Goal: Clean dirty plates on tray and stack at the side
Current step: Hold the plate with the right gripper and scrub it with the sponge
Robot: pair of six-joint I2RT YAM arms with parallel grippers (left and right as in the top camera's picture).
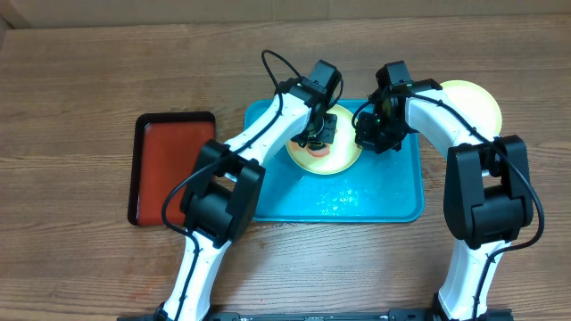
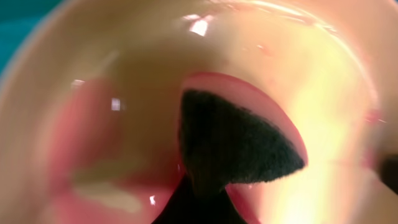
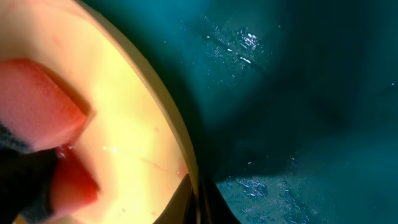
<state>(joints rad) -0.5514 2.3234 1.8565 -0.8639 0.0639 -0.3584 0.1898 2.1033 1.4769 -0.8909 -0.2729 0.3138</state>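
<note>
Worktop (image 1: pixel 89 71): brown wood grain. It carries two trays side by side and close together; only the overhead view shows this.
Turquoise tray (image 1: pixel 375 192): centre of the worktop, with a wet sheen on its bare floor. In the right wrist view the tray (image 3: pixel 298 112) shows beads of water.
Red tray (image 1: pixel 169 165): left of the turquoise one, black rim. Neither wrist view shows it.
Plate (image 1: pixel 343 159): pale yellow-green, lying in the far half of the turquoise tray, under both arms.
Second plate (image 1: pixel 473 102): same pale colour, on the worktop beyond the tray's far right corner, partly behind the right arm. Overhead view only.
Left claw (image 1: pixel 318 134): over the plate's middle, closed tight on a sponge (image 1: pixel 317 157).
Left wrist view: the sponge (image 2: pixel 239 140) shows a dark scouring face edged in pink, pressed to the plate (image 2: pixel 323 124). Small red flecks sit near the rim.
Right claw (image 1: pixel 375 132): at the plate's right edge. Overhead does not show the grip.
Right wrist view: the claw (image 3: pixel 198 202) is pinched narrow onto the plate's rim. The plate (image 3: pixel 130 137) fills the left side, with the pink sponge (image 3: pixel 37 99) on it.
</note>
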